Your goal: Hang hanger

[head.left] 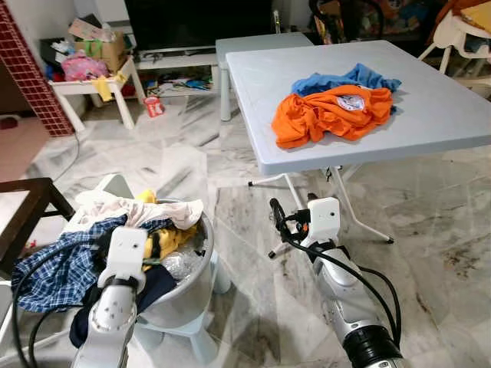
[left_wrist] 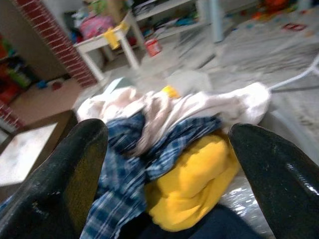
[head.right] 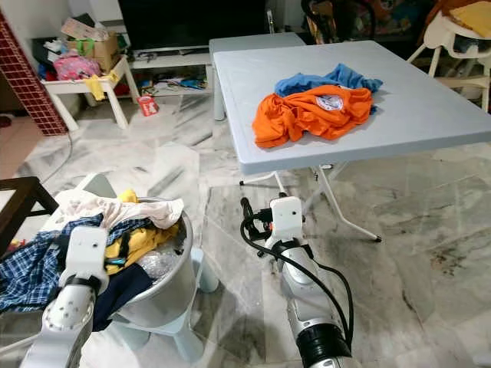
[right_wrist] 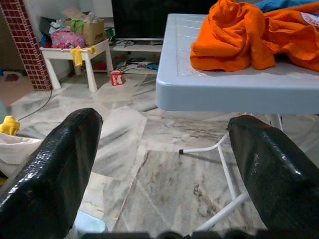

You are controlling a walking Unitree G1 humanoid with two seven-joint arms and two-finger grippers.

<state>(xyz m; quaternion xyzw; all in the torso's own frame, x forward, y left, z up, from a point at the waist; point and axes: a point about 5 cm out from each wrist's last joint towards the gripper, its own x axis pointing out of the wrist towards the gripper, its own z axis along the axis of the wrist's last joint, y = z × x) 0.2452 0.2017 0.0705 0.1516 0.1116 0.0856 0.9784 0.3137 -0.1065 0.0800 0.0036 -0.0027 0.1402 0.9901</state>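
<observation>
Orange shirt lies crumpled on the pale blue tabletop, overlapping a blue garment just behind it. No hanger can be made out in any view. The left tool hovers with its fingers spread wide over a grey laundry basket heaped with clothes: a blue plaid shirt, a yellow garment and a cream cloth. The right tool, fingers likewise parted and holding nothing, sits high above the marble floor, near the tabletop's front edge and its white folding legs. A white side table stands well apart beside a red brick pillar.
</observation>
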